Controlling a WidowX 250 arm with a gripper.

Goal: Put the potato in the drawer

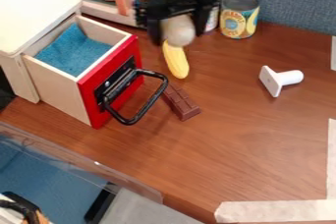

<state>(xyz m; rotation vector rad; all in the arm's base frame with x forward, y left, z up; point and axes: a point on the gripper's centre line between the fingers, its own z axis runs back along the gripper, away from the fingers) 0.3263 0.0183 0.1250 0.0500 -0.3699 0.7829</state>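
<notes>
1. Grips the potato between the fingers of the gripper, by the yellow corn's top end.
2. Is outside the open drawer, lined with blue cloth.

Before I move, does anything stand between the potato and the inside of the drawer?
The red front of the drawer does, so the potato likely has to pass over its top edge; I see nothing else between.
</notes>
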